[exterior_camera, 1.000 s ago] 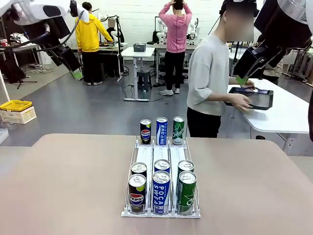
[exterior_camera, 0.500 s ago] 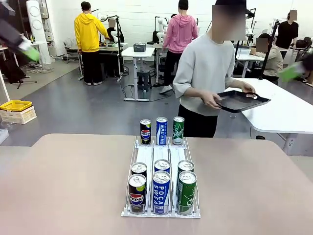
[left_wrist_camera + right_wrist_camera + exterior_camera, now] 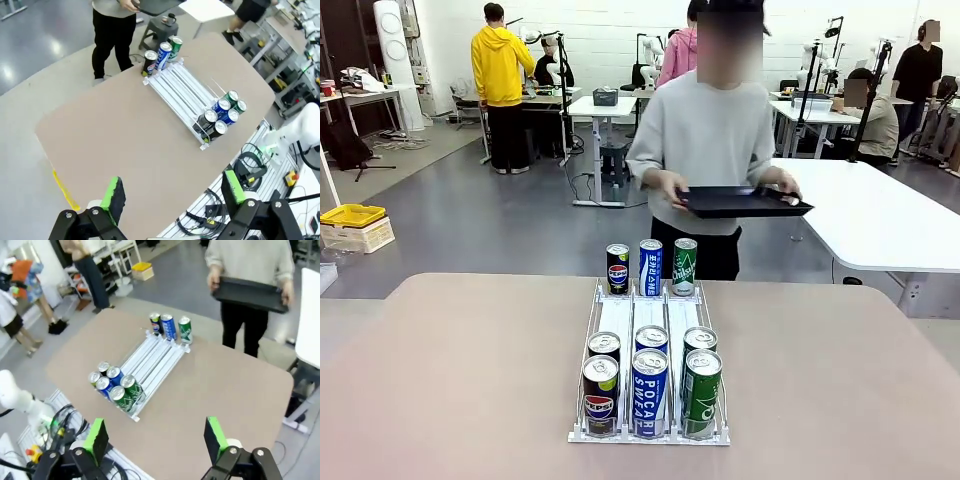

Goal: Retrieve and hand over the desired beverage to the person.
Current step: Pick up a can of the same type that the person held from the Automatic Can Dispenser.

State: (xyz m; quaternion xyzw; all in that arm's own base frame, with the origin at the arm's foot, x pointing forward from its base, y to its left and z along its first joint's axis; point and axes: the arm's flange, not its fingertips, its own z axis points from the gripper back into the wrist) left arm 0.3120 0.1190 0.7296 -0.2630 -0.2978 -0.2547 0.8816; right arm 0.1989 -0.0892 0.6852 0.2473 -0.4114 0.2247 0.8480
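Beverage cans stand in a white three-lane rack [image 3: 650,318] mid-table: black Pepsi cans [image 3: 601,396], blue Pocari Sweat cans [image 3: 649,392] and green cans [image 3: 701,392] at the near end, one of each at the far end [image 3: 650,267]. Nothing marks one beverage out. The person [image 3: 705,130] in grey stands at the far edge, holding a black tray [image 3: 742,202] in both hands. My left gripper [image 3: 172,186] hangs open, high above the table, far from the rack [image 3: 182,90]. My right gripper [image 3: 156,427] is open too, high above the table, short of the rack [image 3: 152,362].
A white side table [image 3: 885,215] stands behind the person at the right. A yellow bin [image 3: 352,215] sits on the floor at the far left. Other people work at benches in the back. Bare tabletop [image 3: 460,370] surrounds the rack.
Both arms have swung up and out of the front view. The person has lifted the tray off the side table and turned to face my table.
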